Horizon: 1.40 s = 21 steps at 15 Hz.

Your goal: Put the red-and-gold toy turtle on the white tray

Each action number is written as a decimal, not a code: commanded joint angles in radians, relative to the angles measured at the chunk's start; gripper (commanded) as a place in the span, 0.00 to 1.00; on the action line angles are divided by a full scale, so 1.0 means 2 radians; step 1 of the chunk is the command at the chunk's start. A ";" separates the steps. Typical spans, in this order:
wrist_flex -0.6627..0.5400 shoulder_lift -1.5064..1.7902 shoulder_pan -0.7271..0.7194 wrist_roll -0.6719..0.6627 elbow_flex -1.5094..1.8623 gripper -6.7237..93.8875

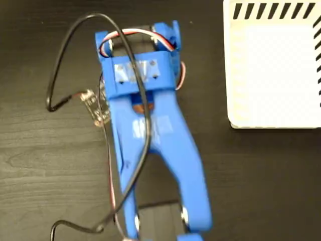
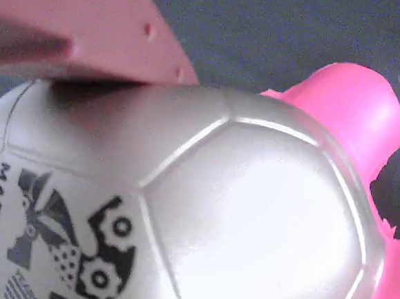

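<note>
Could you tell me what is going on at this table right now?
A blue robot arm is bent low over a dark wooden table, right on top of a toy turtle. The wrist view is filled by the turtle's shiny shell and a pink head or foot, with one finger against the shell's top. From above, only a sliver of the turtle shows under the arm. The white tray sits apart at upper right, with nothing on its visible part.

Arm colour: bright blue plastic is showing along the whole arm (image 1: pixel 160 135) in the fixed view.
Cables: a black cable (image 1: pixel 65 55) is looping out on the left; red-and-white wires (image 1: pixel 128 34) are running across the far end.
Markings: pale tape patches are sitting on the links.
Board: a small circuit board (image 1: pixel 95 108) is hanging left.
Finger: one finger (image 2: pixel 91 30) is appearing pink in the wrist view.
</note>
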 commanded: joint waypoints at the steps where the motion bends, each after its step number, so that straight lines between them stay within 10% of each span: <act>1: 0.021 0.079 0.001 0.077 -0.067 0.07; 13: 0.038 -0.037 0.273 0.177 -0.302 0.07; 21: 0.060 -0.220 0.310 0.202 -0.392 0.07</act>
